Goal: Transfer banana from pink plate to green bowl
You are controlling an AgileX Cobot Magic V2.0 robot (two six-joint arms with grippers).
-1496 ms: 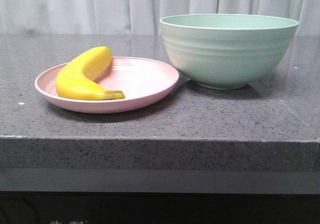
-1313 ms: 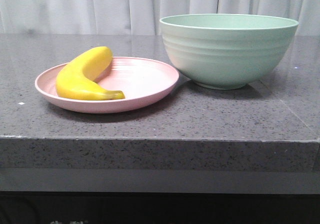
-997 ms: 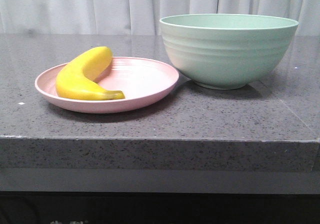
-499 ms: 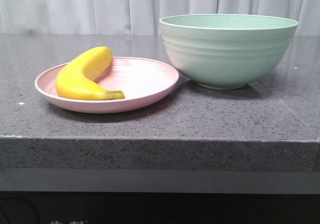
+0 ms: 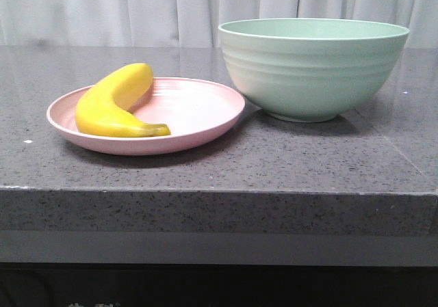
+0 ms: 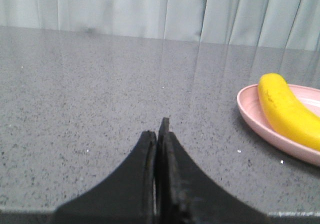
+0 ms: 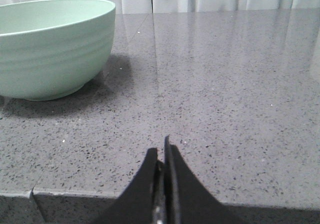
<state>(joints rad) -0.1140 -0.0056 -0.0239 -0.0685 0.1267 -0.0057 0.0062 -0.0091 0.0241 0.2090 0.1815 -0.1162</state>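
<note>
The yellow banana lies on the left part of the pink plate in the front view. The green bowl stands just right of the plate, almost touching its rim. Neither gripper shows in the front view. In the left wrist view my left gripper is shut and empty, low near the counter's front edge, with the banana and the plate off to its side. In the right wrist view my right gripper is shut and empty near the front edge, and the bowl stands off to its side.
Everything stands on a grey speckled stone counter with a thick front edge. A pale curtain hangs behind it.
The front view has shifted very slightly; the banana, plate and bowl keep their places.
</note>
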